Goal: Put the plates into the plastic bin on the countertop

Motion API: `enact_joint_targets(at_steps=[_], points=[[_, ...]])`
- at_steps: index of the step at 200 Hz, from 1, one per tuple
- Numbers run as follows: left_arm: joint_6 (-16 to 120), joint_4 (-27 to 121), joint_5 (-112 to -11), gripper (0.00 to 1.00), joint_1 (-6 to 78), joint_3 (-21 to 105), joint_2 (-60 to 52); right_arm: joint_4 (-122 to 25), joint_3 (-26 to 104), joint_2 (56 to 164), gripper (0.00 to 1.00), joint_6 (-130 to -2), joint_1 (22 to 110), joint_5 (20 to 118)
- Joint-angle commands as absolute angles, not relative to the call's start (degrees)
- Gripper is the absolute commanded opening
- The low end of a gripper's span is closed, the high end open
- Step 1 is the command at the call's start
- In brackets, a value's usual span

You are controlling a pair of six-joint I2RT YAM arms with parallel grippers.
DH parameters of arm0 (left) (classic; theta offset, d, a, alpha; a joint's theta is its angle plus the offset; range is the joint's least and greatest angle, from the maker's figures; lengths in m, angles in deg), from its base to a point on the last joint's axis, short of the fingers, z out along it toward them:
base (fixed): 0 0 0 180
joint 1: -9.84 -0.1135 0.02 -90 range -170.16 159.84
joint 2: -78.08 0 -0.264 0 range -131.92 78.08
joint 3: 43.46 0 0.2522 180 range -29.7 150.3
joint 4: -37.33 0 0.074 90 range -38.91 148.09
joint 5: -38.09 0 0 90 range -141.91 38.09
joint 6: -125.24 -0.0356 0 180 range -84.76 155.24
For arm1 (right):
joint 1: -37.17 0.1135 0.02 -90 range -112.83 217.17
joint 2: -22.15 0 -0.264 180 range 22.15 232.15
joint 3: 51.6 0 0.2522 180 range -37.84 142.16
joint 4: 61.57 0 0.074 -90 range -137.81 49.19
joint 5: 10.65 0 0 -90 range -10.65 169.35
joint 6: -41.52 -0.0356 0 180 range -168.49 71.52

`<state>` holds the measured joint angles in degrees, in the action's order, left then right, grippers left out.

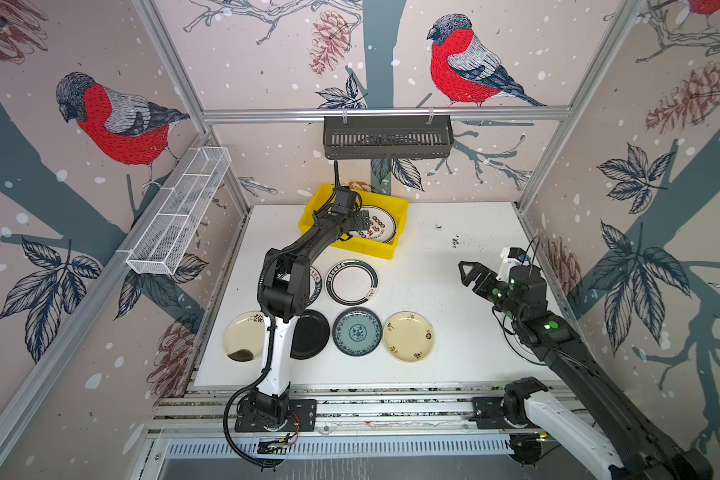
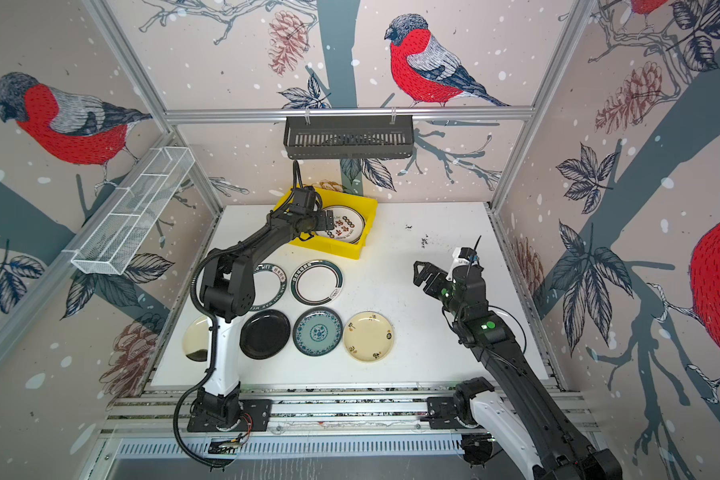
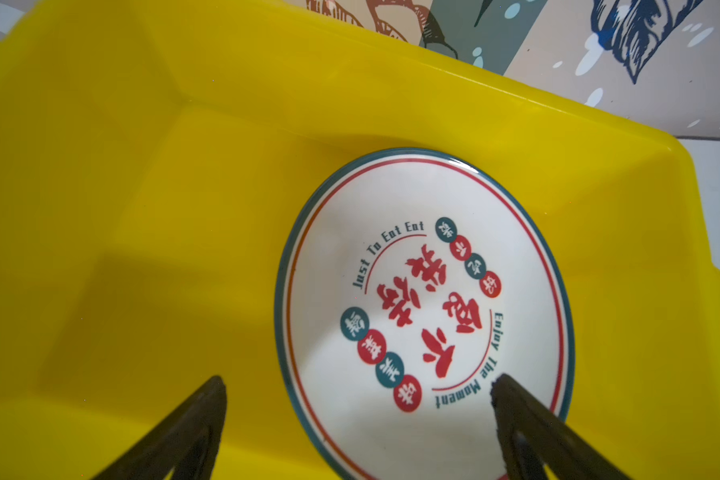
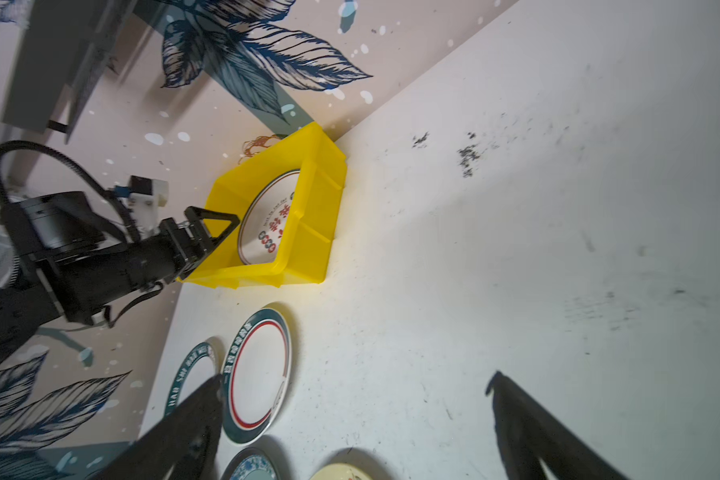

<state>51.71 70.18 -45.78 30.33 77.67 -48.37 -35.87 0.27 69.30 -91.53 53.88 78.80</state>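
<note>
Two sets of jaws spread wide, gripping nothing, my left gripper over the red-character plate lying flat in the yellow plastic bin, my right gripper above the countertop, seven more plates lying there.

Top views: bright, even, diffuse light from above, only faint soft shadows on the table. Wide-angle bend in the aluminium frame posts towards the edges; centre sharp. Left wrist view: yellow bin heavily saturated, broad soft shadow across its floor, mild sheen on the white plate with red characters. Right wrist view: table falls off from bright to grey towards one side, yellow colour spill on it beside the bin. Jaws in both wrist views dark, soft, out of focus.
</note>
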Motion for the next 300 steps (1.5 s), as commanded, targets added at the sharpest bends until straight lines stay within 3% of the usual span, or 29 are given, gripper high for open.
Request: enact_joint_targets(at_steps=[1,69,105,152,201,300], points=[[51.1,71.0,-40.7,0.98,31.0,75.8,-45.8,-25.5,4.2,70.8,0.99,-89.1,53.5,89.0],[55.9,52.3,-49.6,0.98,32.6,51.3,-28.3,-12.1,9.4,76.2,0.99,-88.4,41.3,86.8],[60.6,38.2,-56.3,0.98,34.0,34.3,-15.2,-10.7,7.8,77.4,0.99,-89.5,39.7,83.1],[62.2,30.7,-59.6,0.98,35.1,19.7,-3.2,-9.4,5.3,79.4,0.99,-89.3,37.3,80.7],[62.8,26.2,-62.4,0.98,35.2,11.2,4.3,-13.0,1.4,82.3,0.99,-86.1,34.4,72.5],[64.4,18.8,-69.2,0.98,35.4,6.0,5.5,-16.8,-3.6,87.5,1.00,-85.4,28.5,74.3]])
